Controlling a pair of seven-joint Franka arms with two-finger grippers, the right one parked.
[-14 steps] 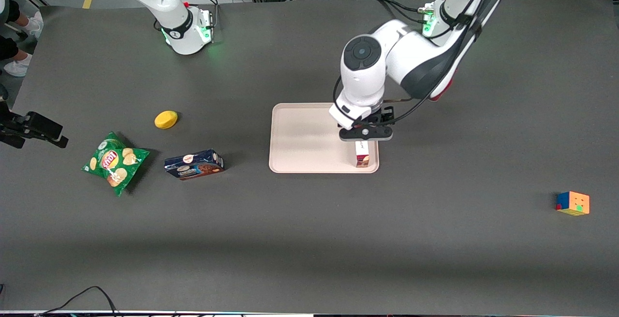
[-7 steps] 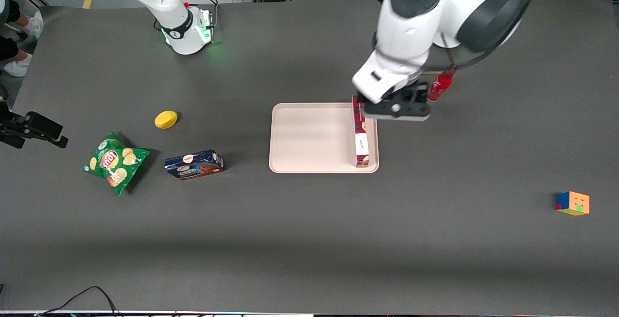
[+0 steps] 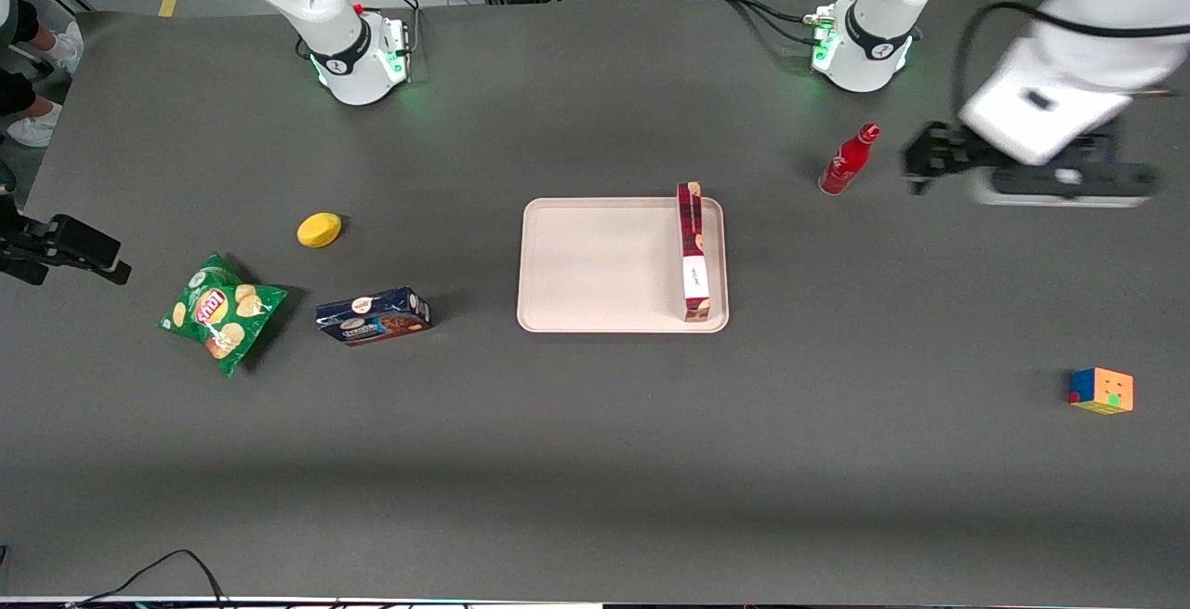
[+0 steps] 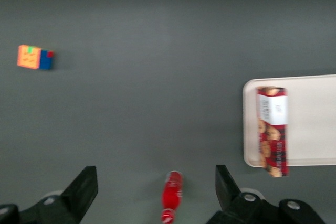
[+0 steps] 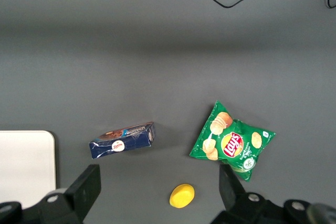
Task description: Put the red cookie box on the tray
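Red plaid, the red cookie box (image 3: 693,251) lies on the tray (image 3: 595,265), so placement looks done. My gripper (image 4: 156,192) hangs well apart, fingers (image 4: 84,187) spread and empty; only parking remains.

the gripper (image 3: 1027,179) hangs open, above bare table beside the red bottle (image 3: 847,161). the bottle stands between it and the tray (image 3: 595,265). on the tray, the red cookie box (image 3: 693,251) lies along the edge nearest the bottle.
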